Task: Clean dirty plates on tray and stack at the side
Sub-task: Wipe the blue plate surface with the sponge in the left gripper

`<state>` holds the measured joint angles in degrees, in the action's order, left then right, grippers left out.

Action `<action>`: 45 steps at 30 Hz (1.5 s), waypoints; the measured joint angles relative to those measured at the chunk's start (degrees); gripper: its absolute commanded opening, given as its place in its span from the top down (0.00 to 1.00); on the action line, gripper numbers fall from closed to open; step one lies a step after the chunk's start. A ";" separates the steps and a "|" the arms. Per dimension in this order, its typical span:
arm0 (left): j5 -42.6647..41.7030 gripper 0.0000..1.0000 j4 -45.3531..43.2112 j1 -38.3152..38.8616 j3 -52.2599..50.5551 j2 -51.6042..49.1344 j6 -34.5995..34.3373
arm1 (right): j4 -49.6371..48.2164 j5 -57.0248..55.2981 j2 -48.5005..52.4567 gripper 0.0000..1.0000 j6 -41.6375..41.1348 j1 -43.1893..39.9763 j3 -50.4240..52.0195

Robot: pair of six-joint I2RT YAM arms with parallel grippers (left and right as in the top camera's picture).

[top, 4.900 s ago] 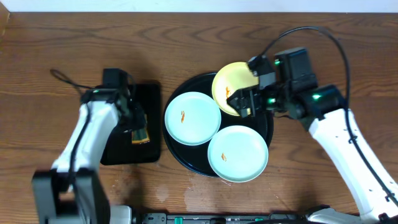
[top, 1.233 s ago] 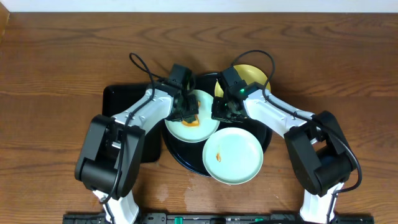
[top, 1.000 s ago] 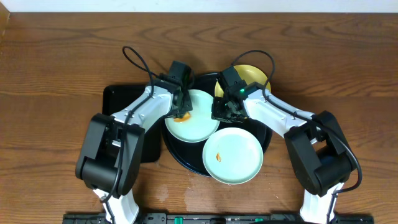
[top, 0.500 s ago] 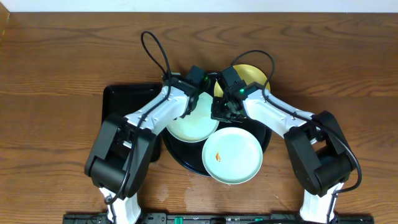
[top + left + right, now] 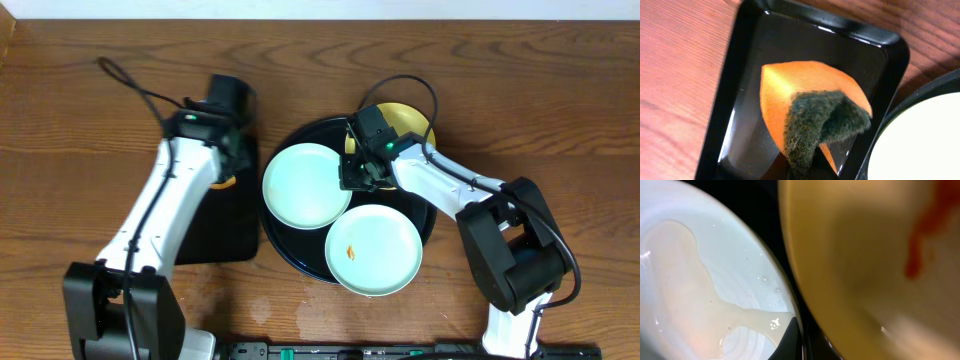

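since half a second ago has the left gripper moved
Yes. The left gripper, with the sponge, has swung left off the round tray to over the rectangular black tray.

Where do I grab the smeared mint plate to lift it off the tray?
Take the smeared plate by its near rim, coming from the robot's side. It is shallow and lies flat, so only the rim gives the jaws a bite, and that edge juts past the tray, probably leaving room beneath.
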<state>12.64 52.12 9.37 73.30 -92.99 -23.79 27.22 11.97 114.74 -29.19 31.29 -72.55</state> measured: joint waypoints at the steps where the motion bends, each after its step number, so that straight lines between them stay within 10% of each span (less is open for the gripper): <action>1: -2.38 0.92 -0.70 -1.40 -0.35 -0.11 1.62 | -0.50 0.04 0.02 0.99 1.79 0.00 0.02; 22: -27.58 0.93 -18.45 2.97 -12.37 -2.86 11.39 | -1.31 1.09 0.04 0.99 7.39 0.02 0.02; 45: -4.68 0.92 -15.76 11.45 -9.86 -12.26 0.81 | -1.03 1.64 0.11 0.99 7.32 0.00 0.17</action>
<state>7.97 36.36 20.82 63.44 -105.25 -22.98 26.20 13.61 114.85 -21.87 31.29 -72.38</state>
